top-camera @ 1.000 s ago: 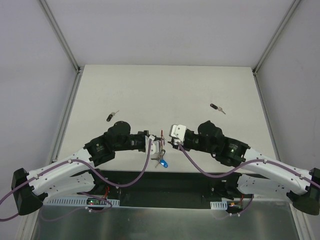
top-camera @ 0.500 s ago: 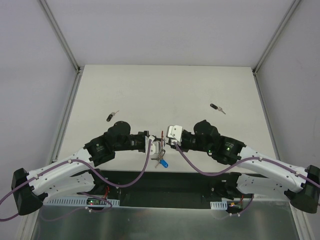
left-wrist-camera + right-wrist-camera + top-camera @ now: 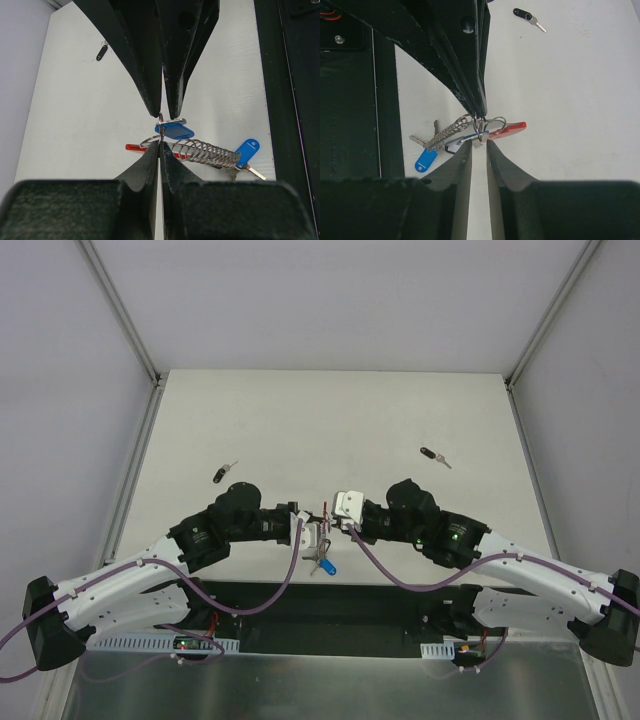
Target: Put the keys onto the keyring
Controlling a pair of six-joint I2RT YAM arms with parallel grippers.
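**Left gripper pins the ring; right gripper faces it tip to tip**

Start at the left of the overhead view. 1 black-headed key point(image 3: 222, 474) lies on the table point(image 3: 330, 410) left of centre, well apart from both arms.

Just left of centre, your left gripper point(image 3: 311, 533) has its jaws pressed together on the metal loop of the keyring point(image 3: 325, 512). In the left wrist view that loop is nipped between the 2 tips at mid-frame. The red band point(image 3: 136, 147) pokes out left of centre. A silver coil point(image 3: 207, 152) runs off to the lower right and ends at a blue tag point(image 3: 247, 148) near the right edge. So the keyring's long axis lies across the frame, square to both sets of fingers. A blue-headed key point(image 3: 174, 131) touches the loop just to its right; you cannot tell from here whether it is threaded.

Just right of centre overhead, your right gripper point(image 3: 337, 517) meets the left one nose to nose, with the loop directly ahead of its tips. In the right wrist view its jaws stand a narrow slit apart, wider than the wire. Both arms are equally near, and the right looks like the free one.

Further right, a second black-headed key point(image 3: 432, 455) lies above centre, well apart.

No brand, label or writing can be read.
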